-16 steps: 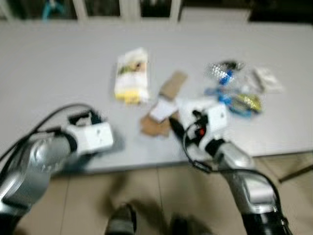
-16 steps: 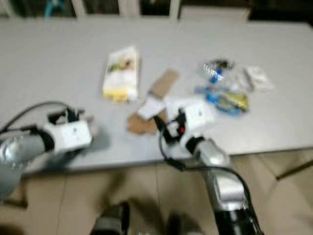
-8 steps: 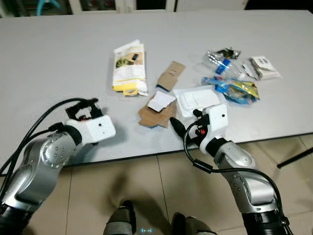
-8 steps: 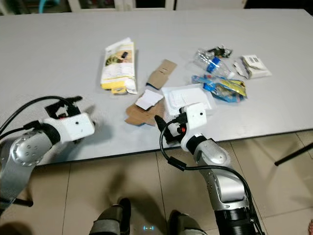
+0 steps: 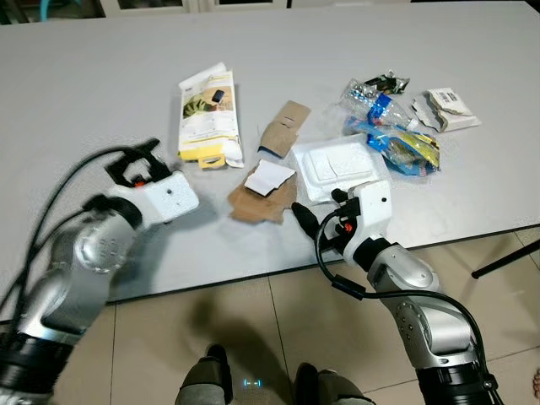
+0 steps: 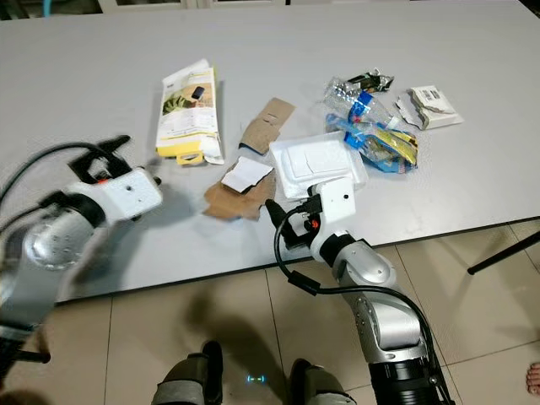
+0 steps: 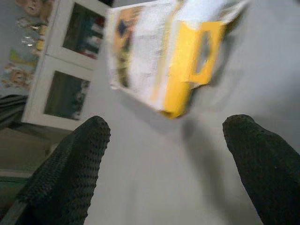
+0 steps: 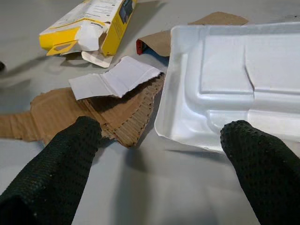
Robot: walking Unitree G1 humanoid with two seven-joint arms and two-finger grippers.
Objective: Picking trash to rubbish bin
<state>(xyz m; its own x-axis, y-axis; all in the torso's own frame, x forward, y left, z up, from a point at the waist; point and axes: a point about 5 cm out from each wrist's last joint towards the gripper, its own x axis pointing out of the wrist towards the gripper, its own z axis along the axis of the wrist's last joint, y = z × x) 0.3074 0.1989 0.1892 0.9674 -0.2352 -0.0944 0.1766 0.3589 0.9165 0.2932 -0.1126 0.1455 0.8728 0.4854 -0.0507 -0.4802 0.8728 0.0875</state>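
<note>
Trash lies scattered on the grey table [image 5: 101, 76]. A yellow and white carton [image 5: 207, 114] lies on the left, with torn brown cardboard [image 5: 260, 201] and a white foam tray [image 5: 337, 167] in the middle. My left gripper [image 5: 139, 159] hovers open over the table just short of the carton [image 7: 159, 56]. At the table's front edge my right gripper [image 5: 304, 221] is open. Its fingers [image 8: 79, 140] straddle the gap between the cardboard [image 8: 108, 117] and the tray [image 8: 234, 79]. Neither gripper holds anything.
At the right of the table lie a crushed plastic bottle [image 5: 371, 99], a blue and yellow wrapper [image 5: 407, 152] and a crumpled white packet [image 5: 447, 108]. A second cardboard strip [image 5: 283, 128] lies behind the tray. Tiled floor [image 5: 253, 337] and my feet are below the table edge.
The camera has shifted and the early blur has cleared. My left gripper has risen and moved closer to the carton. The right gripper stays by the cardboard and tray.
</note>
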